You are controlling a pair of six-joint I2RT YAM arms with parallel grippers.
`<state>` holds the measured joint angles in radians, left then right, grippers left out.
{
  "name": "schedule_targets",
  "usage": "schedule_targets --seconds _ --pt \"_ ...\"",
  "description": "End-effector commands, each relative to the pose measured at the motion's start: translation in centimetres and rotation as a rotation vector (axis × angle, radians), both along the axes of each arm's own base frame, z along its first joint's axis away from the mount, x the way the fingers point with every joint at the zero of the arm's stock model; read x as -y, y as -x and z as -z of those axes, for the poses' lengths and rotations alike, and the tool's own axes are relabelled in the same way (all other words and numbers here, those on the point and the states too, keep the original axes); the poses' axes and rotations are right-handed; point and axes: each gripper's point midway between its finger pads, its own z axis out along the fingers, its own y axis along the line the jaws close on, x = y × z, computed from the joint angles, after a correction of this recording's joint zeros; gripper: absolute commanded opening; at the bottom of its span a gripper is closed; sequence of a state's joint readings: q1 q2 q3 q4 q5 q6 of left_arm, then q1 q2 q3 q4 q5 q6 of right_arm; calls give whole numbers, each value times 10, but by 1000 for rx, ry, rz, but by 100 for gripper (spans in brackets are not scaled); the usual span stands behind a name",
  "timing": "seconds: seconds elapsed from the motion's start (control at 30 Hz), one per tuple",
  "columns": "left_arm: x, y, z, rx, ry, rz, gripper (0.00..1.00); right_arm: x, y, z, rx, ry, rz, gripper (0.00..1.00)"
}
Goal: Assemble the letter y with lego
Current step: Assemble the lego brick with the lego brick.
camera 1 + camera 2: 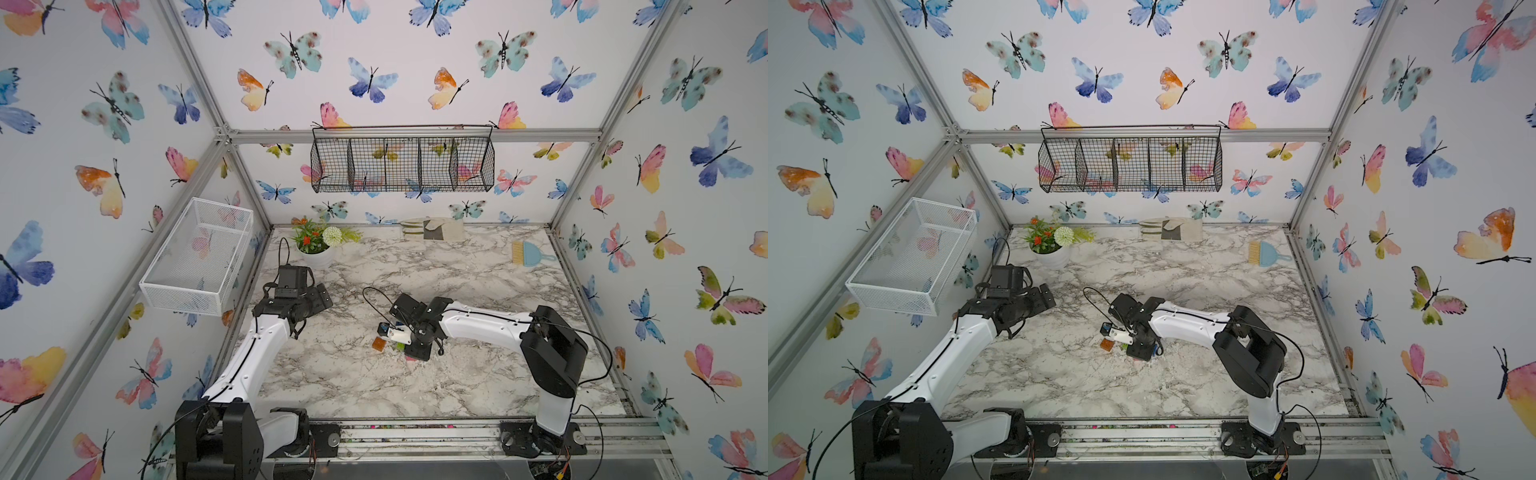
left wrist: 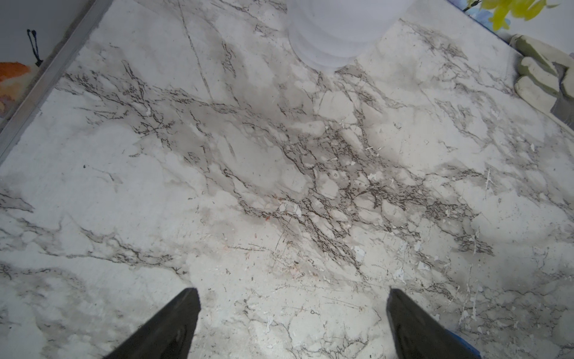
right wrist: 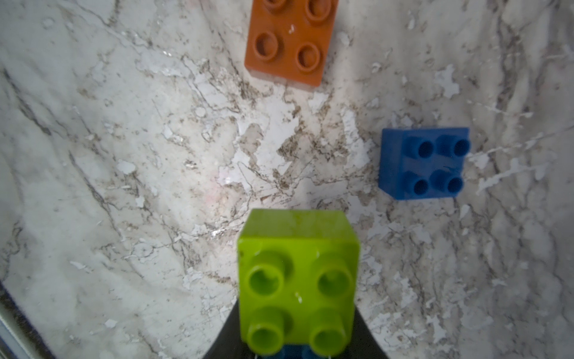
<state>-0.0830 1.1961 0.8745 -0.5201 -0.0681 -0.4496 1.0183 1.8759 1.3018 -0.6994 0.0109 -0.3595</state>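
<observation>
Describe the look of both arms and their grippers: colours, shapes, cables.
The left arm and right arm match: glossy white link shells, black joint housings and bases, thin black cables running along them. The left gripper and right gripper have plain black fingers tapering to narrow tips.

Both top views look down from high over whole table [image 1: 374,395]; wrist cams close, aimed at its top.
</observation>
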Motion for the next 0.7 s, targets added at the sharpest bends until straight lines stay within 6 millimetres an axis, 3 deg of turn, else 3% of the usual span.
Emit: schedule_targets --seconds 0.0,0.67 --pt "1 0 -2 12 21 12 95 9 10 13 -13 77 -34 10" --pt "1 1 2 -28 35 16 95 18 18 21 -20 98 -50 10"
